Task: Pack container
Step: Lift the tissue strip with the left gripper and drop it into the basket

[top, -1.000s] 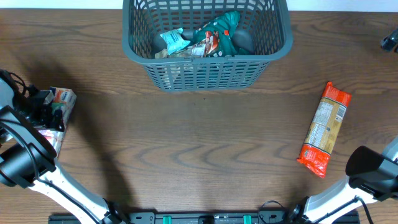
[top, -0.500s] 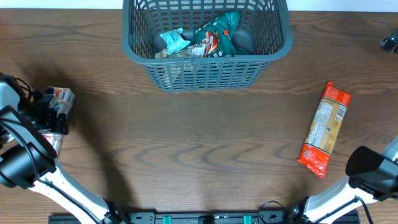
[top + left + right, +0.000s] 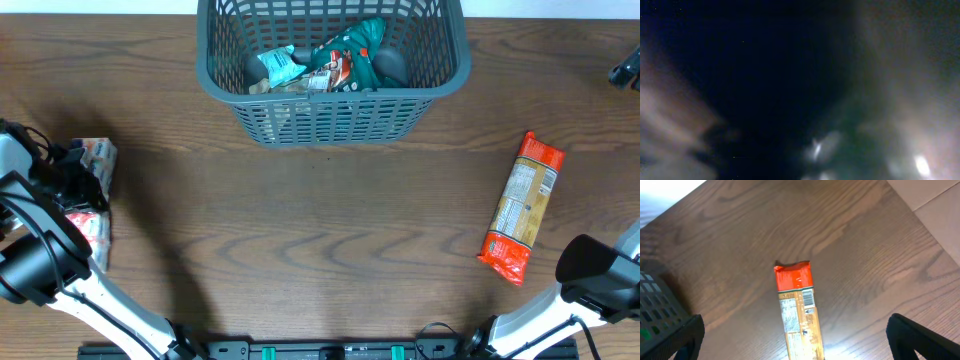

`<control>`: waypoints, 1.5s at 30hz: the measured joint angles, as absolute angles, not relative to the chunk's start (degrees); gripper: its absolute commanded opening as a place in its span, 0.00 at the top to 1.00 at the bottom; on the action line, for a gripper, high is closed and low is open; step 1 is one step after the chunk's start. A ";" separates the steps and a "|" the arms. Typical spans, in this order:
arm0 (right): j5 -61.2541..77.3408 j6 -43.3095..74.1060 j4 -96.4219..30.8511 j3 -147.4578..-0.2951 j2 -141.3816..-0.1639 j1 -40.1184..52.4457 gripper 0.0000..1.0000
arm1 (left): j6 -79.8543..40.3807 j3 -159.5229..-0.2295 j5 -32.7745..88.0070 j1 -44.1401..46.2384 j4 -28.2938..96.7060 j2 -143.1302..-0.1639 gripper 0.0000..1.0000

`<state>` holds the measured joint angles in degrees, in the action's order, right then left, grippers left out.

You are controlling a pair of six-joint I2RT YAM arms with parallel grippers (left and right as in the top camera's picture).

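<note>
Overhead view: the container point(image 3: 330, 120), a dark grey slotted basket, stands at the far middle of the wooden table point(image 3: 320, 230) with several packets point(image 3: 335, 60) inside, and an orange packet point(image 3: 522, 205) lies flat to its right, nearer. The left gripper point(image 3: 78, 178) is at the table's left edge against a white and red packet point(image 3: 98, 158); its wrist view is dark and blurred, so its grip cannot be told. The right gripper point(image 3: 797, 332) hangs above the orange packet, fingers spread wide, holding nothing.

Dark wood-grain table point(image 3: 320, 240), pale floor point(image 3: 936, 204)
</note>
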<state>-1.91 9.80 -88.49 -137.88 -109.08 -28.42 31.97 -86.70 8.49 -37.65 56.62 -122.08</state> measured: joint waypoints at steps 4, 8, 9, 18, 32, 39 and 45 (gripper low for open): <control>-1.91 9.61 -88.51 -137.88 -109.08 -28.42 0.01 | 27.97 -89.47 9.21 -35.46 59.44 -121.99 0.94; -1.91 8.82 -88.51 -137.88 -109.08 -28.42 0.01 | 23.20 -96.09 9.72 -31.64 63.51 -119.96 0.94; -1.91 8.64 -88.49 -137.88 -109.08 -28.42 0.01 | 21.96 -98.39 9.80 -30.46 64.84 -118.91 0.94; -1.91 8.47 -88.51 -137.88 -109.08 -28.42 0.01 | 14.55 -125.45 10.15 -15.81 68.18 -105.16 0.94; -1.06 8.45 -88.75 -137.88 -109.08 -28.42 0.01 | 52.42 -138.02 11.22 15.86 50.54 -106.59 0.94; -0.78 8.32 -89.36 -137.88 -109.08 -28.42 0.01 | 59.86 -137.78 11.20 18.81 46.04 -119.02 0.95; 0.19 8.29 -90.28 -137.88 -109.08 -28.42 0.01 | 59.90 -137.16 11.16 18.87 46.54 -129.19 0.57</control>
<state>0.19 8.29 -90.28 -137.88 -109.08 -28.42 59.90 -137.16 11.16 18.87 46.54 -129.19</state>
